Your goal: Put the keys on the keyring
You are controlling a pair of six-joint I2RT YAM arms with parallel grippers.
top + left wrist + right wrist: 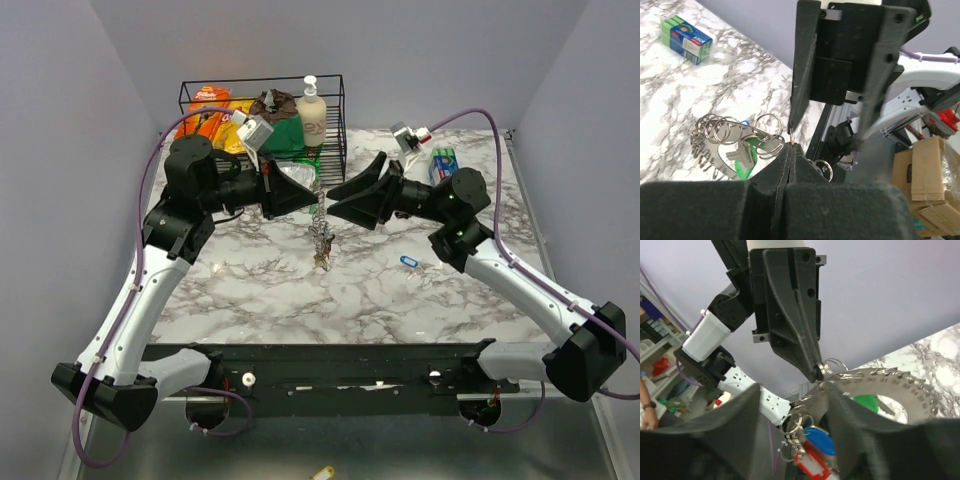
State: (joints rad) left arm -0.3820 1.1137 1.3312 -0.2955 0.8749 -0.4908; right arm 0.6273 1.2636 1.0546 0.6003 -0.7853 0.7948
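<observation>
Overhead, both arms met tip to tip above the middle of the marble table (pixel 250 285). The left gripper (pixel 313 196) was clamped tight, its fingers pressed together on the edge of the keyring's flat metal plate. From it the keys (pixel 321 240) hung in a bunch of small rings, with green, blue and red heads showing, clear of the tabletop. The right gripper (pixel 331 198) faced it from the right, its fingers spread apart just short of the bunch and gripping nothing. One loose blue key (pixel 407 262) lay on the table, nearer and to the right.
</observation>
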